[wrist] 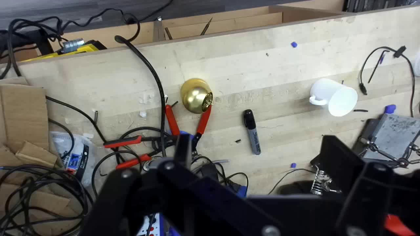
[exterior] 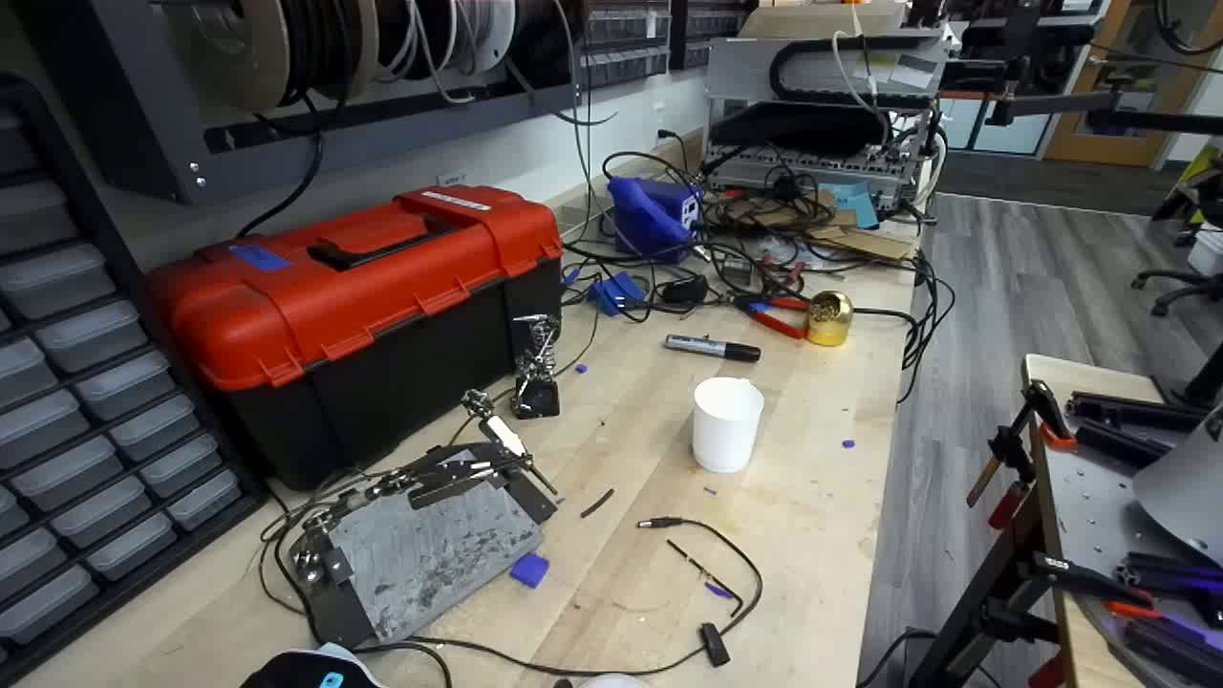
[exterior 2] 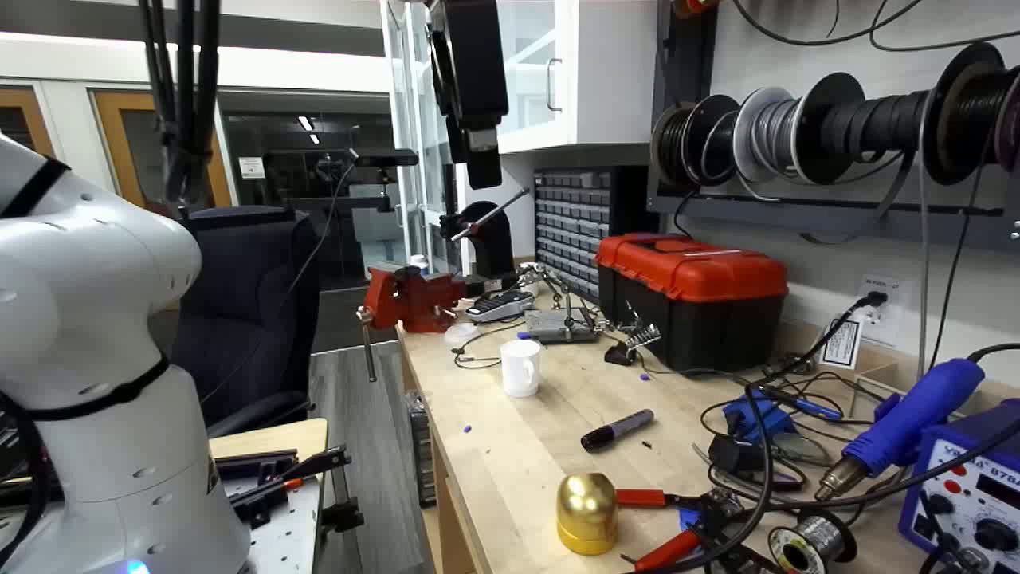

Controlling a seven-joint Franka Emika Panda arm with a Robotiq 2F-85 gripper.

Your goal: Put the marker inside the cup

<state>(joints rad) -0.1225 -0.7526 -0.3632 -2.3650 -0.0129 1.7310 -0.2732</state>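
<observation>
Pincer (wrist: pixel 257 143) is hanging spread high over the table (wrist: pixel 241 67). Well below, the marker (wrist: pixel 252 132) is lying on it. Nearby, a gold pot (wrist: pixel 193 92) is holding brass curls (wrist: pixel 207 101). Farther along, the cup (wrist: pixel 323 91) is standing upright, its inside unclear. Table space is running between marker and cup, and on to the edge (wrist: pixel 229 33); beyond, a compartment (wrist: pixel 242 25) is holding thin rods (wrist: pixel 206 27).

Blurred in the wrist view, the claw (wrist: pixel 257 144) hides part of the toolbox (wrist: pixel 396 225).
</observation>
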